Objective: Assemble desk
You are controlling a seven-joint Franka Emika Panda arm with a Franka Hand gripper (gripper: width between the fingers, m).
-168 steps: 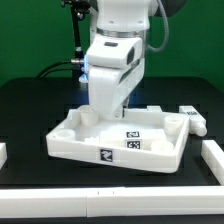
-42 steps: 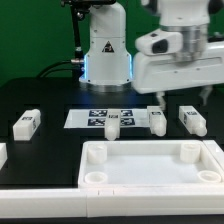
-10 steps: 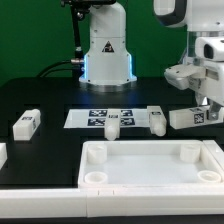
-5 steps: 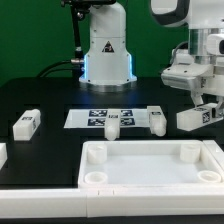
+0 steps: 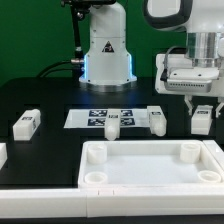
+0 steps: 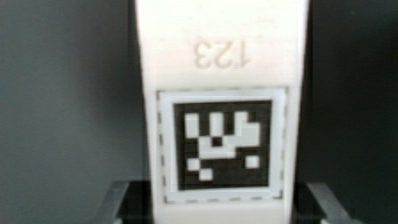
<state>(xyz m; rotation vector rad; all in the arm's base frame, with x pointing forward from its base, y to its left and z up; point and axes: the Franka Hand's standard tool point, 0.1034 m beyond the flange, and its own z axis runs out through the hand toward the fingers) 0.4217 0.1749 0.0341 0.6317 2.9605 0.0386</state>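
**A:** Since half a second ago the gripper [image 5: 203, 107] has swung the held leg [image 5: 203, 121] round. It was slanted then, its tagged face tipped toward the exterior view's left. Now it is held level, lengthwise toward the exterior camera, and the arm sits a little further toward the exterior view's left.

**B:** Is the claw firmly on it?

**A:** It looks so. In the wrist view the two fingers [image 6: 121, 203] pinch the held leg [image 6: 217, 110] from either side, with the square tag facing the camera. The opening matches the leg's width and hasn't changed.

**B:** Where is the rest of the desk?

**A:** The panel [image 5: 150, 186] lies flat at the front of the black table [image 5: 50, 100], rim up. Its corner socket [image 5: 188, 152] on the exterior view's right is just in front of and below the held leg, not touching it. One spare leg [image 5: 113, 125] and its neighbour [image 5: 158, 122] lie at the near edge of the marker board [image 5: 95, 117]. Another lone leg [image 5: 26, 123] lies well apart at the exterior view's left.

**B:** What could go wrong from here?

**A:** My main worry is alignment. If the leg is not brought quite plumb, or comes down off-centre, its end may catch the socket's lip and jam, or push the loose panel along the table. The grip is near one end, so a sideways knock could twist the leg between the pads. I can't tell from here how deep the socket is.

**B:** And compared with a few seconds back?

**A:** That leg lay on the table then. Now it is held in the gripper.
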